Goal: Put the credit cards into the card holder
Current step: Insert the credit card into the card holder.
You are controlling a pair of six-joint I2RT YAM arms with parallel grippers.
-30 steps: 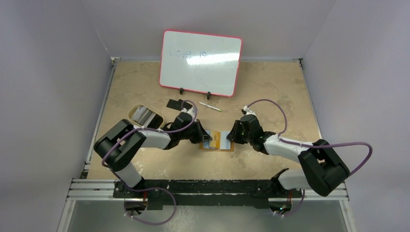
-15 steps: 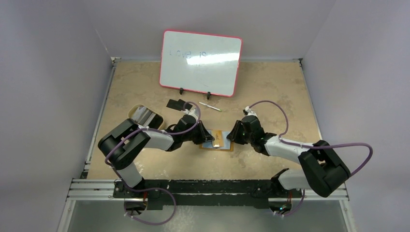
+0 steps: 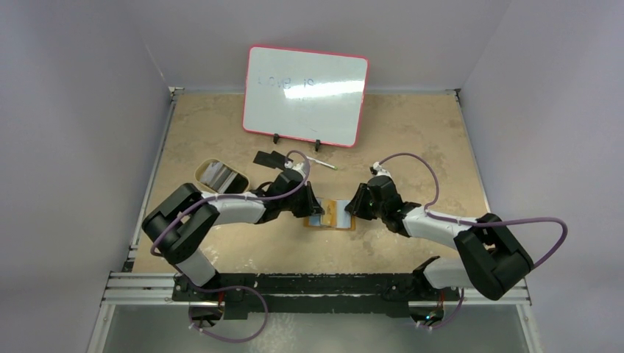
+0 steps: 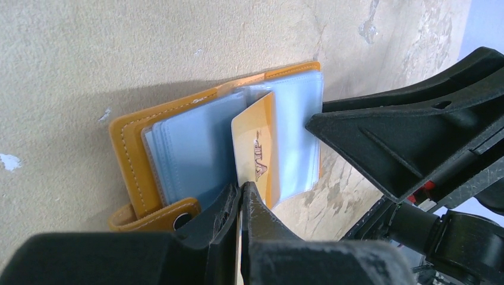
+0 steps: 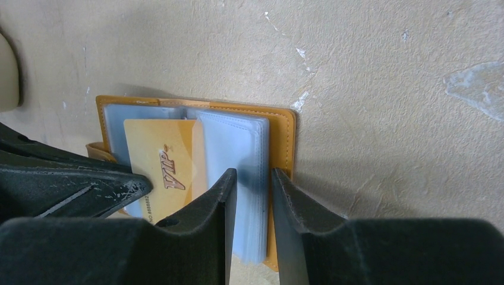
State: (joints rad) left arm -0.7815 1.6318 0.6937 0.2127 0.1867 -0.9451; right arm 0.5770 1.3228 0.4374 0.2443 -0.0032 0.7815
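far left on the table [image 3: 412,132] sits an oval tin [image 3: 221,176], with black cards [image 3: 268,158] near it. the left gripper [image 4: 239,199] is clamped on an orange card [image 4: 257,148], whose far edge is tucked among the clear sleeves [image 4: 196,148] of the open card holder [image 4: 128,148] lying flat mid-table. the right gripper [image 5: 251,178] straddles the right-hand sleeves, jaws partly apart; whether it pinches them i cannot tell.

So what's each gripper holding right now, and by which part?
The left gripper pinches the orange-yellow card by its near edge. The right gripper straddles the clear sleeves of the card holder; whether it grips them cannot be told.
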